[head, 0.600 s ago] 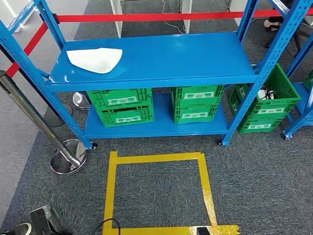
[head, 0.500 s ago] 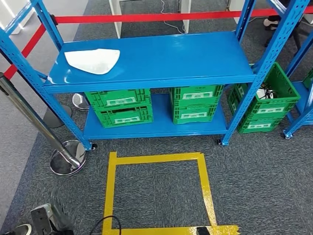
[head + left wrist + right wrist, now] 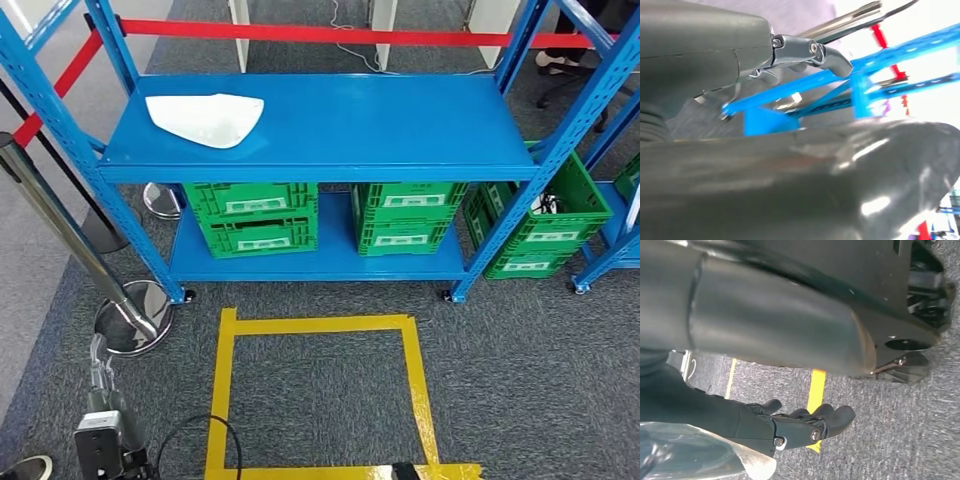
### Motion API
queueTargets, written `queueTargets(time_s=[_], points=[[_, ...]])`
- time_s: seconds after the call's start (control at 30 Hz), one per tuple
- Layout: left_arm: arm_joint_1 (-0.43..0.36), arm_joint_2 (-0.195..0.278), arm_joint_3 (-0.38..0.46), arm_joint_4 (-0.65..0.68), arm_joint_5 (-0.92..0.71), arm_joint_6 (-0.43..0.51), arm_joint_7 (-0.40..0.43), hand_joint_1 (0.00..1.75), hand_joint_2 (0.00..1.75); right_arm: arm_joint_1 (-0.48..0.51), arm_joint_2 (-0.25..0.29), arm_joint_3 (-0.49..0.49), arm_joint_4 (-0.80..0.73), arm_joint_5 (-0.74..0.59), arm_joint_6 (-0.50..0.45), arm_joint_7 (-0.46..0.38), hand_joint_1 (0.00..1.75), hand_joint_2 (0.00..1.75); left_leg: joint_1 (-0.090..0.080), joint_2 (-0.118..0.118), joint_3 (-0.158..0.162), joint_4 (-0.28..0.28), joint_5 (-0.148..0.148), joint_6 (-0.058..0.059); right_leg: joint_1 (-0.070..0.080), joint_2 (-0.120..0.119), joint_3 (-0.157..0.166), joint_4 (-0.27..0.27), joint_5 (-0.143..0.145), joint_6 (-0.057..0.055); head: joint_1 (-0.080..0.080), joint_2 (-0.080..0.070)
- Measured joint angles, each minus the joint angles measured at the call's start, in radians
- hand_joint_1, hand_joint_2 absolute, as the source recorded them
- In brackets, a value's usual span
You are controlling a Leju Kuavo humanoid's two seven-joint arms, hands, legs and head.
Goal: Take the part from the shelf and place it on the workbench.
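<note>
Head view shows one white part (image 3: 205,119) at ten o'clock on the blue shelf (image 3: 377,130), four green crates (image 3: 253,215) below; both robot hands hang empty, left robot hand (image 3: 806,52) and right robot hand (image 3: 806,427) with fingers loosely extended.

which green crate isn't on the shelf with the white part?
The green crate on the right, beyond the blue upright. It has cables inside. Four other crates sit on the lower shelf, under the white part.
</note>
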Motion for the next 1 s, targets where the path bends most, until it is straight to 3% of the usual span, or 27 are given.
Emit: queueTargets(time_s=[0.07,0.1,0.13,0.2,0.27,0.3,0.43,0.5,0.57,0.6,0.63,0.67,0.73,0.77,0.83,0.93,1.0], points=[[0.008,-0.002,-0.016,-0.024,-0.039,0.027,-0.006,0.0,0.0,0.0,0.0,-0.002,0.001,0.01,0.001,0.007,0.0,0.0,-0.003,0.0,0.002,-0.001,-0.002,0.004,0.001,0.0,-0.069,0.124,-0.041,0.002,0.0,0.0],[0.011,-0.002,-0.023,-0.032,-0.049,0.037,-0.008,0.0,0.0,0.001,0.0,-0.003,0.001,0.015,0.002,0.01,0.0,0.0,-0.006,0.0,0.004,-0.001,-0.003,0.006,0.001,0.0,-0.093,0.159,-0.041,0.001,0.0,0.0],[0.015,-0.003,-0.03,-0.04,-0.054,0.046,-0.009,0.0,0.0,0.002,0.0,-0.003,0.001,0.019,0.002,0.013,0.0,0.0,-0.008,0.0,0.007,-0.001,-0.005,0.008,0.002,0.0,-0.101,0.159,-0.022,0.0,0.0,0.0],[0.018,-0.003,-0.04,-0.052,-0.053,0.057,-0.009,0.0,0.0,0.002,0.0,-0.003,0.002,0.025,0.003,0.014,0.0,0.0,-0.012,-0.002,0.016,-0.001,-0.01,0.008,0.004,0.0,-0.062,0.056,0.055,-0.008,0.0,0.0],[0.02,-0.003,-0.049,-0.061,-0.05,0.061,-0.01,0.0,0.0,-0.001,0.0,-0.003,0.002,0.03,0.004,0.014,0.0,0.0,-0.017,-0.002,0.02,0.001,-0.016,0.004,0.008,-0.001,-0.009,-0.058,0.1,-0.018,0.0,0.0],[0.021,-0.002,-0.054,-0.064,-0.045,0.062,-0.01,0.0,0.0,-0.001,0.0,-0.003,0.002,0.032,0.005,0.014,0.0,0.0,-0.018,-0.002,0.02,0.002,-0.017,0.0,0.01,-0.001,0.006,-0.086,0.104,-0.022,-0.001,0.0],[0.026,0.001,-0.07,-0.078,-0.021,0.063,-0.011,0.0,0.0,0.002,0.002,-0.003,0.002,0.039,0.009,0.014,0.0,0.0,-0.016,0.0,0.018,0.012,-0.028,-0.019,0.008,0.001,0.02,-0.105,0.103,-0.035,-0.003,0.0],[0.028,0.004,-0.074,-0.084,-0.017,0.065,-0.011,0.0,0.0,0.001,0.004,-0.004,0.002,0.041,0.011,0.014,0.0,0.0,-0.011,0.0,-0.015,0.087,-0.072,-0.033,0.002,-0.001,0.027,-0.111,0.103,-0.042,-0.006,0.0],[0.031,0.008,-0.08,-0.085,-0.014,0.067,-0.011,0.0,0.0,0.0,0.005,-0.004,0.003,0.044,0.014,0.014,0.0,0.0,-0.004,0.0,-0.078,0.219,-0.128,-0.046,0.001,-0.002,0.032,-0.111,0.1,-0.046,-0.008,0.0],[0.033,0.01,-0.083,-0.084,-0.012,0.067,-0.011,0.0,0.0,0.001,0.005,-0.004,0.003,0.045,0.015,0.015,0.0,0.0,0.0,0.0,-0.104,0.267,-0.138,-0.049,0.001,-0.002,0.034,-0.111,0.098,-0.046,-0.008,0.0],[0.034,0.012,-0.086,-0.085,-0.011,0.068,-0.011,0.0,0.0,0.001,0.005,-0.004,0.003,0.046,0.016,0.016,0.0,0.0,0.004,0.0,-0.114,0.281,-0.129,-0.052,0.0,-0.001,0.037,-0.111,0.095,-0.046,-0.008,0.0],[0.035,0.014,-0.087,-0.085,-0.011,0.068,-0.011,0.0,0.0,0.001,0.005,-0.004,0.003,0.048,0.017,0.016,0.0,0.0,0.007,0.001,-0.106,0.256,-0.1,-0.054,-0.002,0.0,0.042,-0.111,0.093,-0.044,-0.008,0.0],[0.035,0.016,-0.088,-0.086,-0.011,0.069,-0.011,0.0,0.0,0.001,0.006,-0.004,0.003,0.051,0.018,0.016,0.0,0.0,0.011,0.0,-0.051,0.131,-0.025,-0.056,-0.006,0.002,0.051,-0.111,0.085,-0.036,-0.008,0.0],[0.035,0.017,-0.089,-0.087,-0.011,0.069,-0.011,0.0,0.0,0.0,0.007,-0.004,0.003,0.051,0.019,0.016,0.0,0.0,0.01,0.0,-0.024,0.072,-0.004,-0.054,-0.006,0.004,0.054,-0.11,0.081,-0.03,-0.009,0.0],[0.036,0.019,-0.092,-0.089,-0.009,0.069,-0.011,0.0,0.0,0.0,0.007,-0.004,0.004,0.052,0.021,0.016,0.0,0.0,0.006,-0.001,-0.001,0.017,0.0,-0.045,-0.004,0.004,0.054,-0.111,0.077,-0.016,-0.01,0.0],[0.04,0.02,-0.096,-0.094,-0.005,0.07,-0.011,0.0,0.0,0.0,0.008,-0.004,0.004,0.052,0.028,0.016,0.0,0.0,0.005,-0.001,0.0,0.006,-0.003,-0.023,-0.006,0.0,0.052,-0.11,0.07,0.001,-0.007,0.0],[0.039,0.021,-0.1,-0.097,-0.002,0.07,-0.012,0.0,0.0,-0.002,0.008,-0.004,0.004,0.052,0.03,0.016,0.0,0.0,0.007,0.0,0.006,0.0,-0.003,-0.01,-0.006,0.0,0.018,-0.044,0.033,0.006,-0.003,0.0]])
